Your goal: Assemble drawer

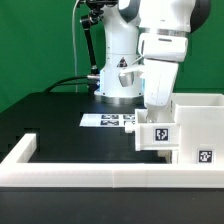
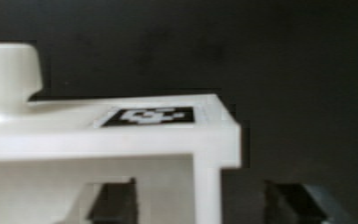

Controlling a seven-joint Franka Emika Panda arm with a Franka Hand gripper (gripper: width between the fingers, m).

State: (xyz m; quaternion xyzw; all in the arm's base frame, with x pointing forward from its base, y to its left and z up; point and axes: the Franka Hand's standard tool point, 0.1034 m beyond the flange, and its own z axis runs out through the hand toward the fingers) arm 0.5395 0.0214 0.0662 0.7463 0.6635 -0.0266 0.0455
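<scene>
Nearest the exterior camera, a long white rail (image 1: 100,178) runs along the table's (image 1: 50,115) front edge, with a short arm turning back at the exterior view's left. Behind it, toward the exterior view's right, stands the white drawer box (image 1: 195,125), open at the top, with one marker tag (image 1: 206,156) on its near face. My gripper (image 1: 157,118) hangs over the box's corner on the exterior view's left, where a white part carries another tag (image 1: 161,133). From my wrist I see that white panel (image 2: 105,140) close up, its tag (image 2: 153,115) facing me, and a rounded white knob (image 2: 7,70) rising at one end. My two dark fingers (image 2: 114,200) stand on either side of the drawer's side wall with space between them, so the jaws look open; whether either pad touches the wall I cannot tell, since the picture is blurred. Farther back, the marker board (image 1: 108,120) lies flat on the black table, and my base (image 1: 118,75) rises behind it before the green backdrop (image 1: 40,40).
</scene>
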